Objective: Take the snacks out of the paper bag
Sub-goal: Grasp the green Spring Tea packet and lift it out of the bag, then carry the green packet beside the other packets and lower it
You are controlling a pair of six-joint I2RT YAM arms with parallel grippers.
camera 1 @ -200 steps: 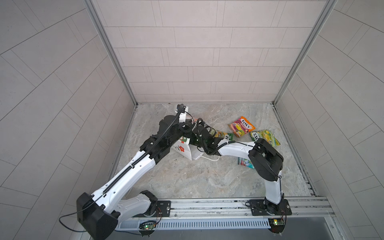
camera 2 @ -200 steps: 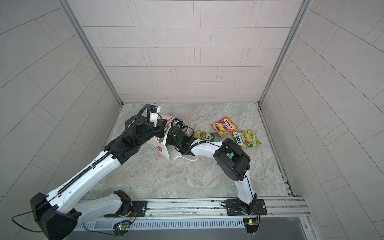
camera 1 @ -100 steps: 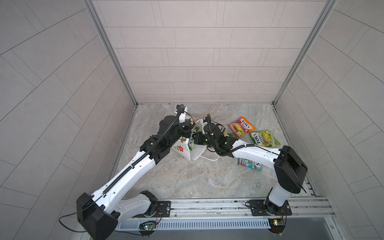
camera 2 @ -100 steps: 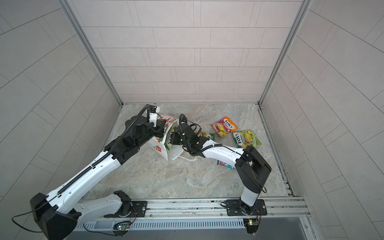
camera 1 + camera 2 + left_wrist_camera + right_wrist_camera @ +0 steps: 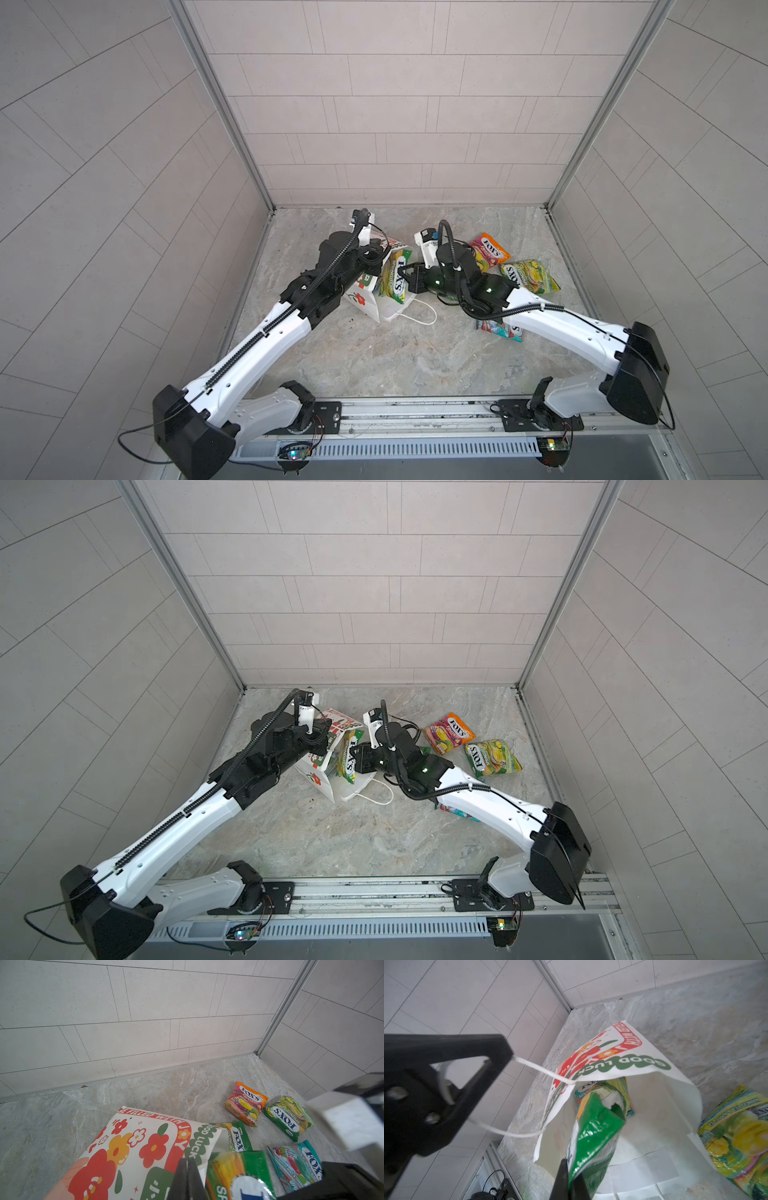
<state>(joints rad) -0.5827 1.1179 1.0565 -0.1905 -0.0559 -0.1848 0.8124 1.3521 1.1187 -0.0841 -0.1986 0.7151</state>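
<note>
The paper bag (image 5: 365, 299) (image 5: 320, 780) lies tilted on the floor, mouth toward the right arm. My left gripper (image 5: 378, 258) (image 5: 188, 1167) is shut on its white cord handle (image 5: 542, 1069) and holds the mouth up. At that mouth my right gripper (image 5: 409, 277) (image 5: 571, 1165) is shut on a green-yellow snack pouch (image 5: 397, 276) (image 5: 598, 1126), which hangs partly outside the bag. A teal pouch (image 5: 581, 1093) shows deeper inside. On the floor lie an orange pouch (image 5: 488, 251) (image 5: 245, 1103), a green-yellow pouch (image 5: 530, 276) (image 5: 287, 1119), another green-yellow one (image 5: 238, 1136) by the bag and a teal-red pouch (image 5: 498, 328) (image 5: 297, 1165).
Tiled walls close in the marble floor (image 5: 395, 361) on three sides. The bag's second cord handle (image 5: 419, 318) trails loose on the floor. A metal rail (image 5: 415, 411) with both arm bases runs along the front edge.
My right arm has drawn back to the right and its elbow has swung outward, pulling the green-yellow pouch up out of the bag's mouth. The left arm has stayed put on the handle.
</note>
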